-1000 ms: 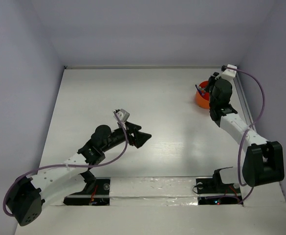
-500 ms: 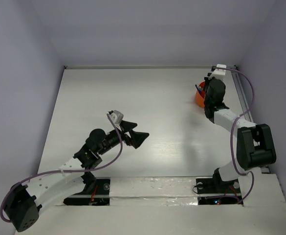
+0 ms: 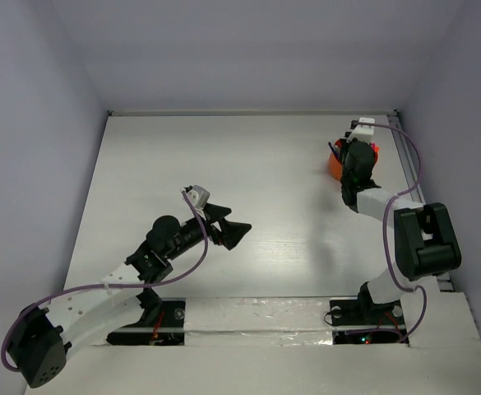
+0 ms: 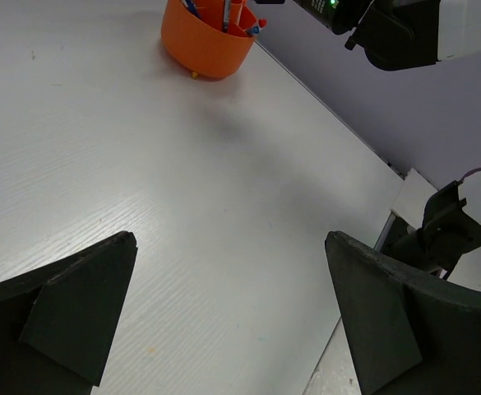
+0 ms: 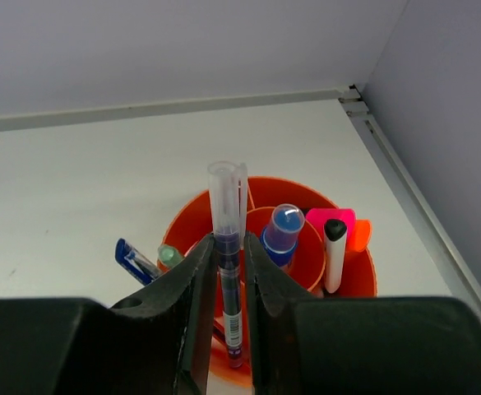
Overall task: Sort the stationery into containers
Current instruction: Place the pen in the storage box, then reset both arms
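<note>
The orange cup [image 5: 351,271] with inner dividers stands at the far right of the table, also in the top view [image 3: 336,168] and the left wrist view [image 4: 203,41]. It holds a blue pen [image 5: 135,260], a green-capped item [image 5: 170,256], a blue-capped clear bottle [image 5: 283,233], a pink marker [image 5: 332,219], a white black-tipped marker [image 5: 334,253] and an orange piece [image 5: 359,234]. My right gripper [image 5: 228,271] is shut on a clear-capped dark pen [image 5: 228,247], held upright with its lower end inside the cup. My left gripper [image 4: 232,271] is open and empty above the table's middle [image 3: 232,233].
A metal rail [image 5: 404,189] runs along the right wall just beside the cup. The back wall edge [image 5: 158,109] lies a little beyond the cup. My right arm's base [image 4: 441,234] shows in the left wrist view.
My right gripper has moved down over the orange cup with the pen, its arm folding up. My left arm has shifted slightly left and holds still now.
</note>
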